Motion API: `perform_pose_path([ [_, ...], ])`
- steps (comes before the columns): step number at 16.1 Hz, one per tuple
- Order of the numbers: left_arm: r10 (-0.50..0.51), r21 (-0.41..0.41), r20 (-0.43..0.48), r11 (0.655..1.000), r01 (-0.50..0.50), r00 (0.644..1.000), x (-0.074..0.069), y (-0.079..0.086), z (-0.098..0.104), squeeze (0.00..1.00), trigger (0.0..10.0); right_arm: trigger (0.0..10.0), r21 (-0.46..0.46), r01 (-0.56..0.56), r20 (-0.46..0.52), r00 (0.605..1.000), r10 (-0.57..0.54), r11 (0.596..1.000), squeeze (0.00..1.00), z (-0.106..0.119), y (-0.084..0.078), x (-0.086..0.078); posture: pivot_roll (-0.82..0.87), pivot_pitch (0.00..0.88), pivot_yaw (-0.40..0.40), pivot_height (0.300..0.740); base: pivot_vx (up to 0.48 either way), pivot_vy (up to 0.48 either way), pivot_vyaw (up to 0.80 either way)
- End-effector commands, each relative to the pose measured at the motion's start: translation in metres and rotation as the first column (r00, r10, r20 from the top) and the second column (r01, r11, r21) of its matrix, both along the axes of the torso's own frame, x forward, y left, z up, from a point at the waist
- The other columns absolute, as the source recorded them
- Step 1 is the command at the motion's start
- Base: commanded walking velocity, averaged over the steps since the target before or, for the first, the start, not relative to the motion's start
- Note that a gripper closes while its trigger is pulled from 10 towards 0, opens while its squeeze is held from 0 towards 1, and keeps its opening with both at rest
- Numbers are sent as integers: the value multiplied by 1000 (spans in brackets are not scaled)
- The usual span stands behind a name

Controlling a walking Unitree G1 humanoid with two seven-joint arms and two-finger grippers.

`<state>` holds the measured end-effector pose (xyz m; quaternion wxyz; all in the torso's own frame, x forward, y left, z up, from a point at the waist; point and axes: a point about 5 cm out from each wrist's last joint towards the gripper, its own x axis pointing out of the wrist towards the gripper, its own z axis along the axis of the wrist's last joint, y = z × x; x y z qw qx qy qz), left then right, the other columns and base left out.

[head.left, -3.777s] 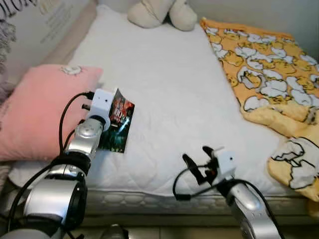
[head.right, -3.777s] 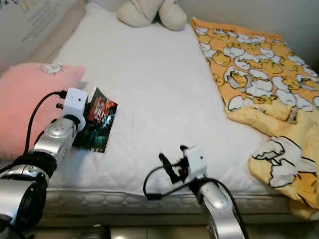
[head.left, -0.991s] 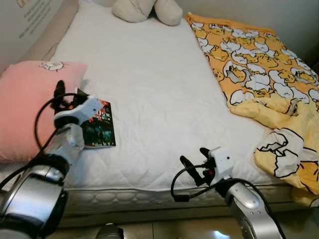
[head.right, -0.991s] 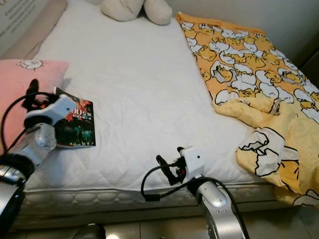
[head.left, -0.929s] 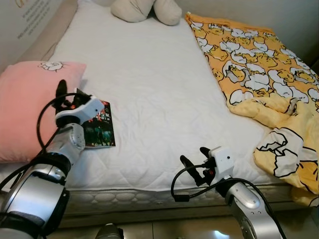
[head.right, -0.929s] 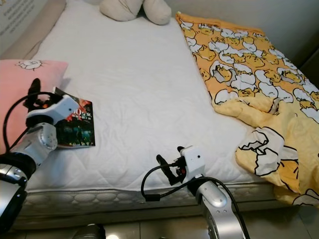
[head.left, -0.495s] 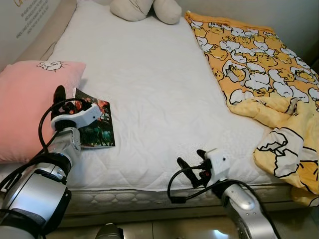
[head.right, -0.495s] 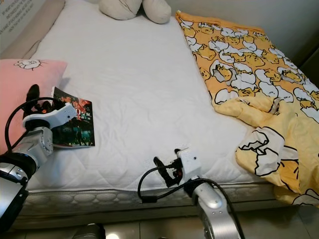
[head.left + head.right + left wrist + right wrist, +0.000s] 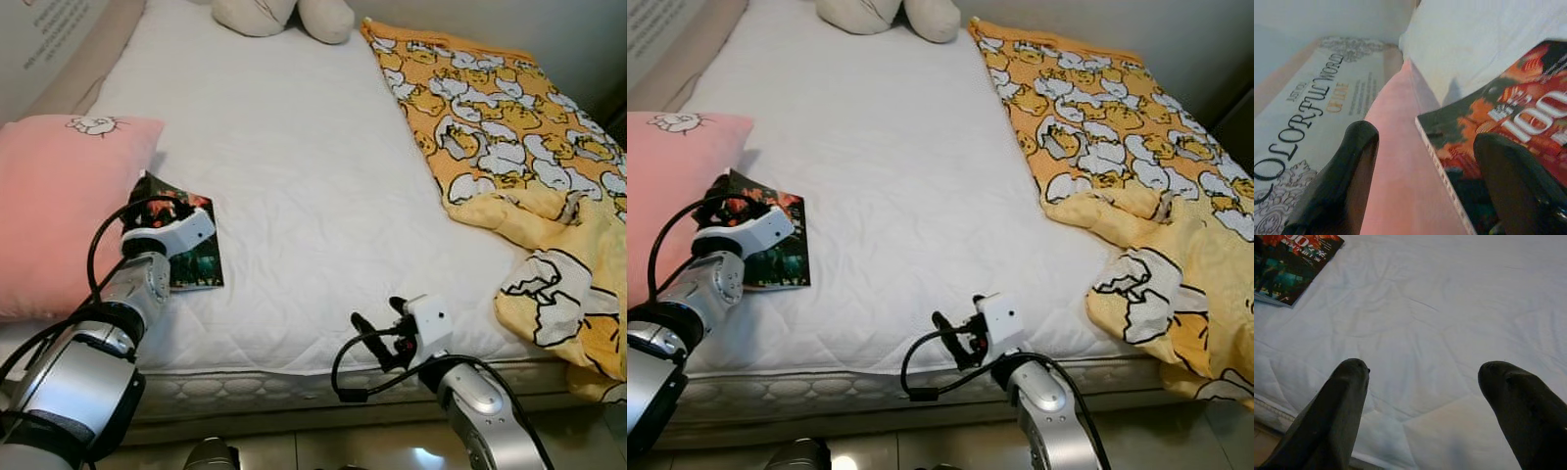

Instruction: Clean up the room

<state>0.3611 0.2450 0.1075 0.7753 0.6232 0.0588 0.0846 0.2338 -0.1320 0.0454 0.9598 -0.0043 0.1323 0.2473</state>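
**A:** Since the book (image 9: 181,240) now leans tilted on the pink pillow with your left hand (image 9: 1425,181) spread apart around its corner, you've let it go; earlier it stood tilted up in that hand. It rests touching the pink pillow (image 9: 59,211), so I'd judge it put down, not yet put away.

**B:** And your right hand (image 9: 1422,396)?

**A:** Fingers apart, holding nothing, hovering over the mattress's near edge.

**B:** What's left for you to count?

**A:** One book, one pink pillow, one crumpled yellow duck blanket (image 9: 519,147) spilling off the right side, and one cream plush toy (image 9: 284,15) at the far end.
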Motion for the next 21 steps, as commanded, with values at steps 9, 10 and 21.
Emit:
perform_pose_path([
  [9,24,87,82,996,-31,996,5,11,18,0,10000,10000,-8,15,7,1000,-15,1000,24,-2,-10,5,-62,82,-180,740,0,0,0],
  [10,35,108,44,993,-39,998,3,13,14,0,10000,10000,-9,12,6,1000,-12,1000,24,-3,-11,4,-65,83,-181,740,0,0,0],
  [21,-97,11,-180,995,101,979,-4,-24,-24,0,10000,10000,-19,14,-2,1000,-14,1000,24,-5,-14,-5,-92,93,-167,740,0,0,0],
])
